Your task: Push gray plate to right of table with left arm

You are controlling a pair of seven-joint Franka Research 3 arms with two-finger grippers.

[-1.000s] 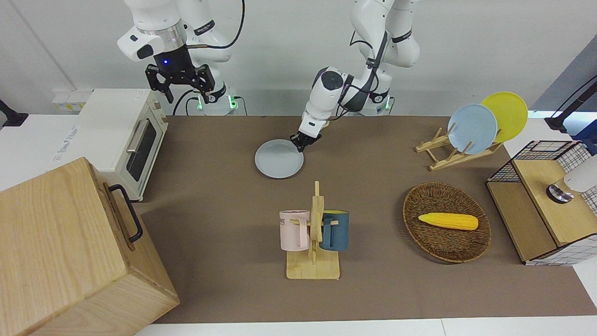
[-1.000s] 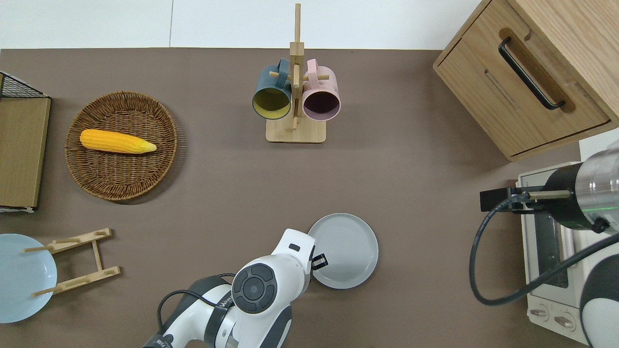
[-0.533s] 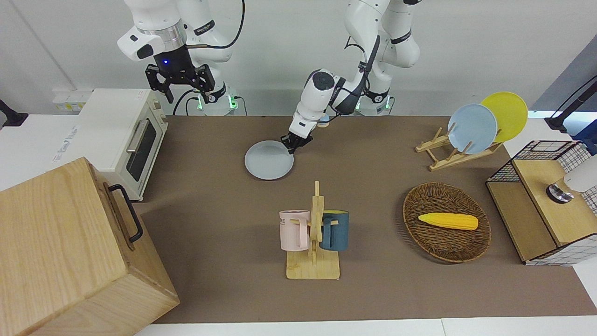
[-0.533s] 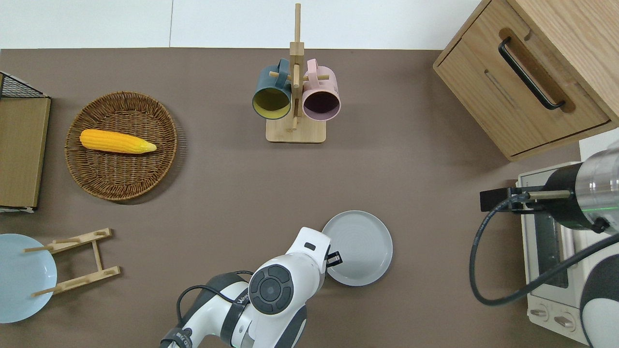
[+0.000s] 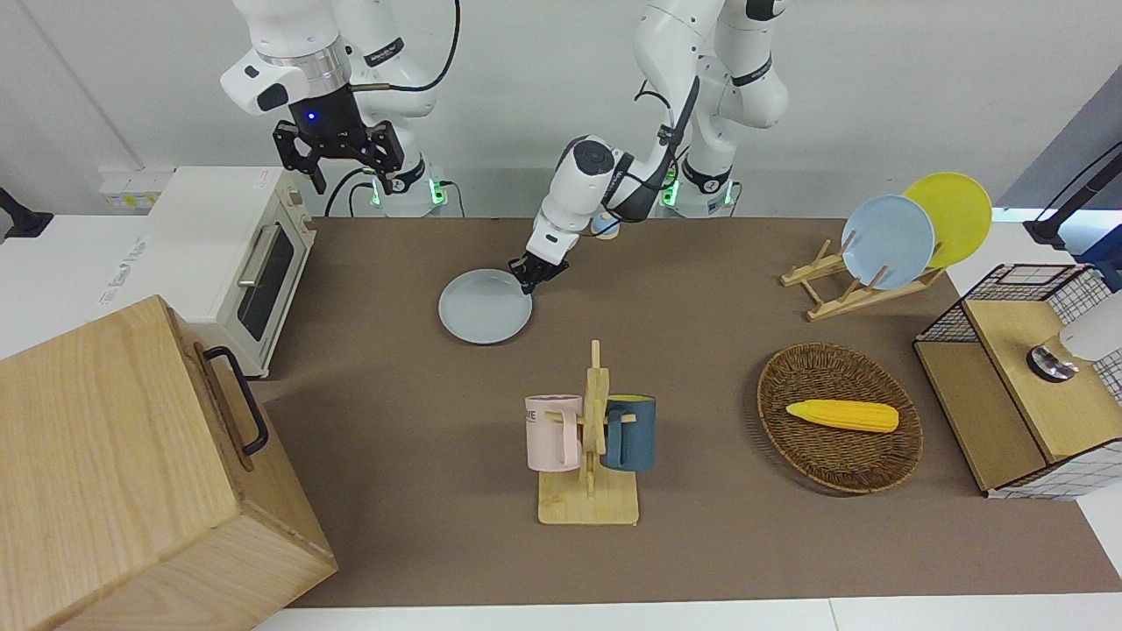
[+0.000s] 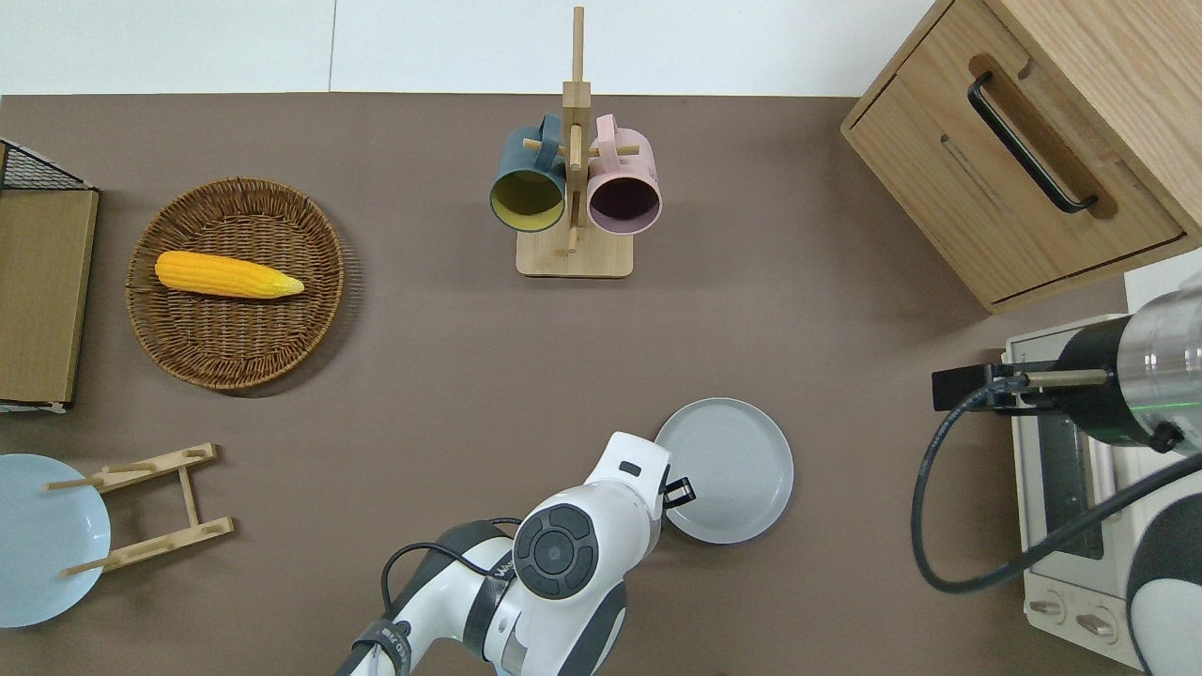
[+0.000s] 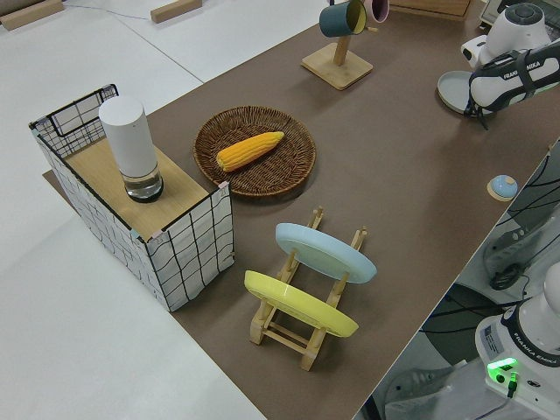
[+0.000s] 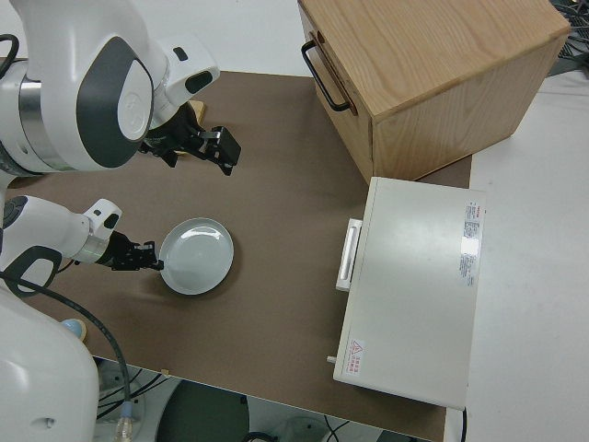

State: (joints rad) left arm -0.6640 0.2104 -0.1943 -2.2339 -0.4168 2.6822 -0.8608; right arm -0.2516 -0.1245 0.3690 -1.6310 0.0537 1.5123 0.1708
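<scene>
The gray plate [image 5: 485, 307] lies flat on the brown table [image 5: 701, 350], nearer to the robots than the mug rack. It also shows in the overhead view [image 6: 728, 469] and the right side view [image 8: 196, 255]. My left gripper [image 5: 529, 279] is low at the table, shut and empty. Its tip touches the plate's rim on the side toward the left arm's end, as the overhead view [image 6: 678, 492] and the right side view [image 8: 147, 261] show. My right arm is parked with its gripper [image 5: 351, 180] open.
A mug rack [image 6: 573, 188] with two mugs stands farther out. A toaster oven [image 6: 1061, 469] and a wooden cabinet [image 6: 1024, 141] stand at the right arm's end. A wicker basket [image 6: 235, 357] with corn and a plate rack [image 5: 846, 289] stand toward the left arm's end.
My left gripper has slid toward the right arm's end of the table, and the gray plate has slid ahead of it toward the toaster oven. The right arm has not moved.
</scene>
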